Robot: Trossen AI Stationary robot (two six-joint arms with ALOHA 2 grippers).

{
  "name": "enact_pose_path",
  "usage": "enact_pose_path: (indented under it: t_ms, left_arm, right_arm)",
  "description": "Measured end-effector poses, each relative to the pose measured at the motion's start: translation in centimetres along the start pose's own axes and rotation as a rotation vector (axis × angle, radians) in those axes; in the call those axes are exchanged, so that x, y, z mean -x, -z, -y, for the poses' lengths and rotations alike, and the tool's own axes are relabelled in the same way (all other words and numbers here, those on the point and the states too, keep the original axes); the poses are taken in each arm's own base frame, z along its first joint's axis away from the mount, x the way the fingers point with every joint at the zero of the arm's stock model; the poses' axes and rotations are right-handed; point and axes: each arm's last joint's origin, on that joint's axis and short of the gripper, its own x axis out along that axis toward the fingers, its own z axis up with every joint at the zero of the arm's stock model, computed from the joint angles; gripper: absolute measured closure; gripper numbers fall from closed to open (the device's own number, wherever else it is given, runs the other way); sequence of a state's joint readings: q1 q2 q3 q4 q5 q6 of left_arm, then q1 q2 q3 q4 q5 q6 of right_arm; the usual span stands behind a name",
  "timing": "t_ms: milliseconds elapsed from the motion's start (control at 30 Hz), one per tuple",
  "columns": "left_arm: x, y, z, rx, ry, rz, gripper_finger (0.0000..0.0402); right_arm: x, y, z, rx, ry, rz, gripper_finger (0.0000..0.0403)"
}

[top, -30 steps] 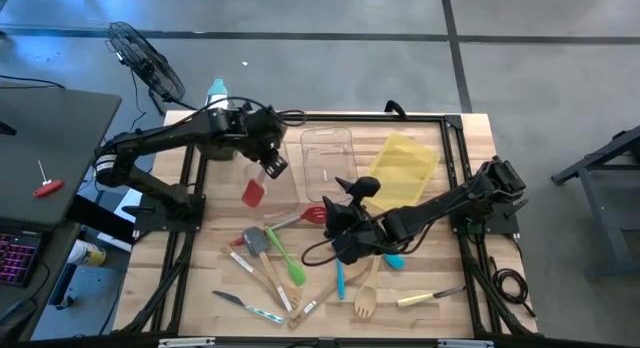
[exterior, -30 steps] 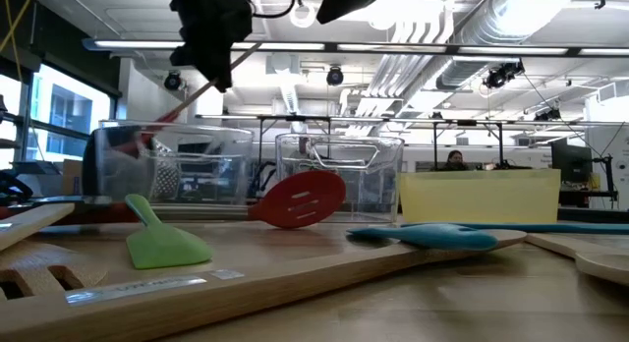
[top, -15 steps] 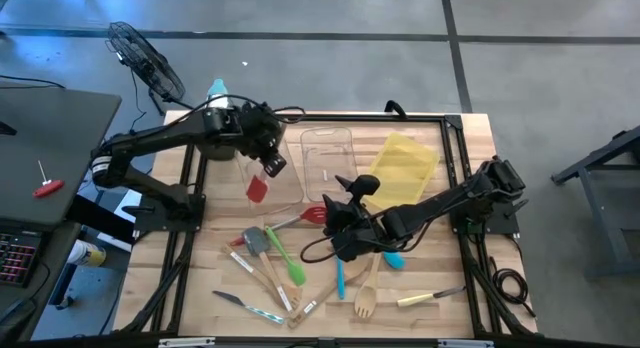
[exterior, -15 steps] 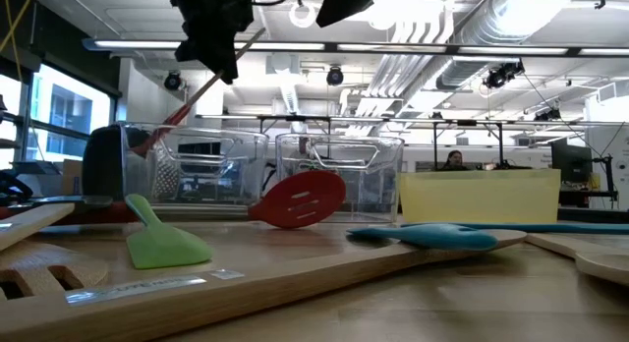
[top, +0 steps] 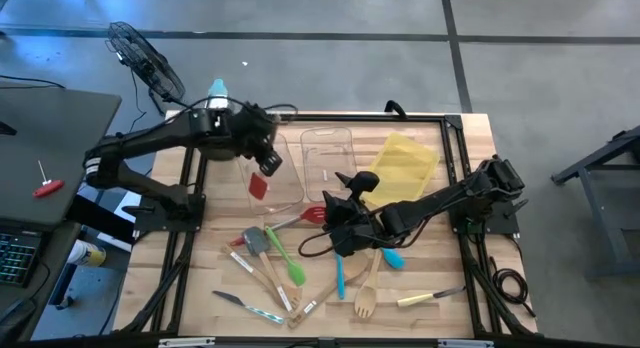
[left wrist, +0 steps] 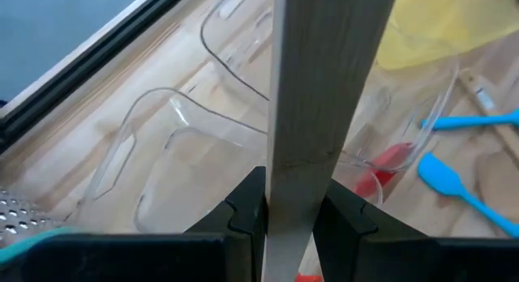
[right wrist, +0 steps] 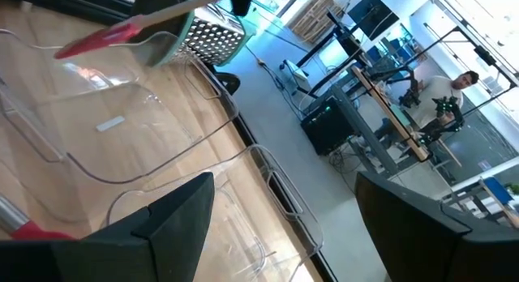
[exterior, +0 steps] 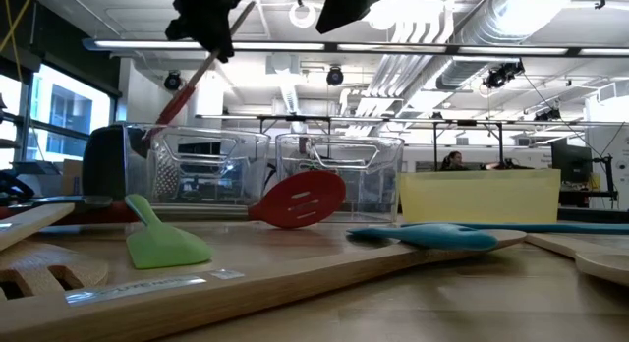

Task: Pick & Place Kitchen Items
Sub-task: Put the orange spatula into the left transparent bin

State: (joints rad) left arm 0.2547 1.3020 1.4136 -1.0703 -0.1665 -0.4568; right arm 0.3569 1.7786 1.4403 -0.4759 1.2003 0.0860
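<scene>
My left gripper (top: 264, 160) is shut on a red silicone spatula with a wooden handle, held above the left clear bin (top: 283, 178). Its red blade (top: 258, 186) hangs lowest and shows in the low view (exterior: 173, 110). My right gripper (top: 350, 192) is open and empty, hovering above the red slotted spatula (top: 313, 215), which lies by the bins. Green (top: 293, 269), grey (top: 257, 240) and teal (top: 392, 258) spatulas, a wooden fork (top: 365, 304) and knives (top: 430, 298) lie flat on the table's near half. My left gripper pinches the spatula's wooden handle (left wrist: 298, 185) between its two fingers (left wrist: 246, 214), which lie across it. The gripper comes from above. The spatula is lifted clear and hangs slanted below the gripper, blade end down toward the table's left.
A second clear bin (top: 326, 160) and a yellow bin (top: 405, 163) stand at the far middle. A steel cylinder with a teal cap (top: 217, 91) stands at the far left corner. A black frame (top: 455, 178) borders the table.
My left gripper has risen and gone a little toward the table's far left, still shut on the handle. The red spatula has gone up with it, its blade now higher above the left clear bin.
</scene>
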Motion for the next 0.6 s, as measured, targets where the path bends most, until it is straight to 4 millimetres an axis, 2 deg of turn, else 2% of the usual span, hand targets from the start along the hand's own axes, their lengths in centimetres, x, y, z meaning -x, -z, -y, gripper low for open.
enact_pose_path:
  t_ms: [300, 433, 600]
  left_arm:
    - [-2.2, 0.0, 2.7, -0.095, 0.017, -0.004, 0.0335]
    - [-3.2, 0.1, 3.0, -0.097, -0.004, -0.027, 0.0335]
    - [-4.8, 1.4, 3.0, -0.106, -0.019, -0.068, 0.0335]
  right_arm:
    - [0.1, 0.0, -0.1, -0.006, -0.024, 0.0, 0.011]
    - [0.3, 0.1, -0.2, -0.015, -0.034, -0.002, 0.011]
    - [0.4, 0.1, -0.2, -0.009, -0.038, -0.003, 0.011]
